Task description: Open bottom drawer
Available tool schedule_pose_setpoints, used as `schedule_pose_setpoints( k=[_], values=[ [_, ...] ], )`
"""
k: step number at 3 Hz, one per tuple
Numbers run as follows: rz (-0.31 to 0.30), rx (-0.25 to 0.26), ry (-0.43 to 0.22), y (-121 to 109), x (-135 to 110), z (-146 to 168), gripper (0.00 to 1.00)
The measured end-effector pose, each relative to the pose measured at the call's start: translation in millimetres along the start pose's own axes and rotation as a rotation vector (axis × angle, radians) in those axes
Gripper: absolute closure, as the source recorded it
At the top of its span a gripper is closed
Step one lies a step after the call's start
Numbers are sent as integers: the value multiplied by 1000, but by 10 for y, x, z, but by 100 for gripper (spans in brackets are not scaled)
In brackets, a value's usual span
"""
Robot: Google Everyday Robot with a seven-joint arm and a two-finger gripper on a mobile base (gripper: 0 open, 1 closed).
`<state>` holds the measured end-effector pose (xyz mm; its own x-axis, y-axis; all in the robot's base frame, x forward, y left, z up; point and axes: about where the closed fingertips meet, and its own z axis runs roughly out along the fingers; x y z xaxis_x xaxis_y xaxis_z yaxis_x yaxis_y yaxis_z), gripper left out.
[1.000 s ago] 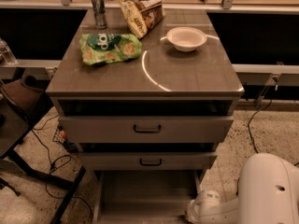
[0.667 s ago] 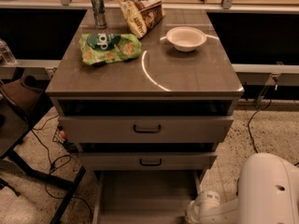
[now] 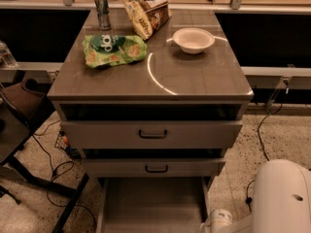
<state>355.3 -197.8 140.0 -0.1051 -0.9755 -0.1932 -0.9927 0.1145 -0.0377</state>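
The bottom drawer (image 3: 153, 205) stands pulled far out at the foot of the grey cabinet (image 3: 150, 84). Its plain flat grey inside shows. Its front and handle lie below the picture's lower edge. My white arm (image 3: 282, 198) is at the bottom right, and a white rounded link (image 3: 218, 220) reaches down beside the drawer's right side. My gripper is past the lower edge, out of view. The top drawer (image 3: 151, 134) and the middle drawer (image 3: 154, 168), each with a dark loop handle, stand slightly out.
On the cabinet top are a green snack bag (image 3: 114, 50), a can (image 3: 102, 9), a brown chip bag (image 3: 148, 13) and a white bowl (image 3: 193, 40). Cables (image 3: 53, 166) and dark chair legs (image 3: 39, 183) are on the floor at left. A cable (image 3: 262, 130) runs at right.
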Motion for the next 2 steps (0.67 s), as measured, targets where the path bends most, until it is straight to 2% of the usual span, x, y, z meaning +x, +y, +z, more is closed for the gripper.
schedule_pose_setpoints(
  k=[1,2],
  values=[
    [48,-63,-11,364,-19,-35,100],
    [48,-63,-11,364,-19,-34,100]
  ],
)
